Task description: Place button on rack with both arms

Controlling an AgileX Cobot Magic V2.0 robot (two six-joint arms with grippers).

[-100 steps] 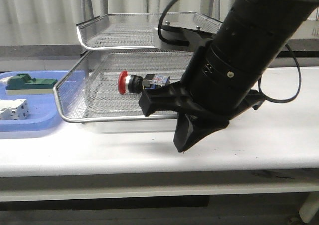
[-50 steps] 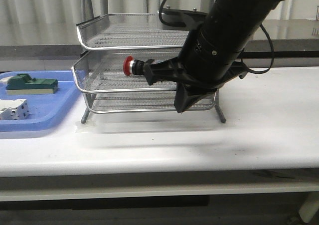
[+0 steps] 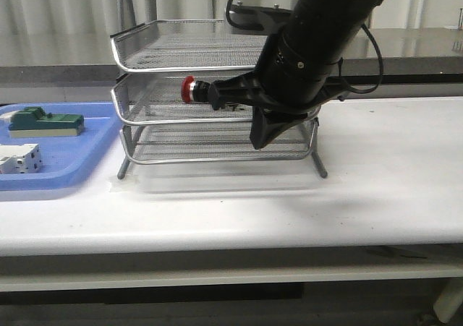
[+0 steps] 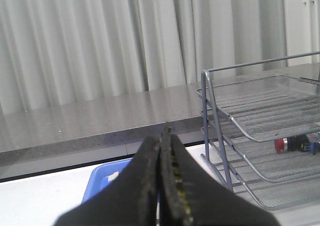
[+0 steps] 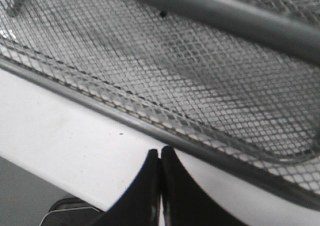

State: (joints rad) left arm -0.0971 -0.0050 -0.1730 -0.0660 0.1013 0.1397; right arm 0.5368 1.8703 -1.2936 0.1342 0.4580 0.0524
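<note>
The rack (image 3: 145, 34) is a three-tier silver wire-mesh stand at the table's middle, with all three trays pushed in. The button (image 3: 192, 90) lies on its side in the middle tray, red head toward the left. It also shows in the left wrist view (image 4: 289, 144), inside the rack (image 4: 214, 105). My right gripper (image 3: 259, 144) is shut and empty, pointing down at the front right of the rack. In the right wrist view the right gripper (image 5: 160, 153) is over the white table beside the mesh of a rack tray (image 5: 200, 75). My left gripper (image 4: 164, 132) is shut and empty, left of the rack.
A flat blue tray (image 3: 65, 174) lies left of the rack, holding a green-and-cream block (image 3: 43, 121) and a white boxy switch (image 3: 18, 158). A grey ledge (image 3: 51, 73) and curtains run behind the table. The right arm's black body (image 3: 318, 44) covers the rack's right half.
The middle tray has slid back into the rack with the button lying in it. My right arm has moved away from the camera and up along with it.
</note>
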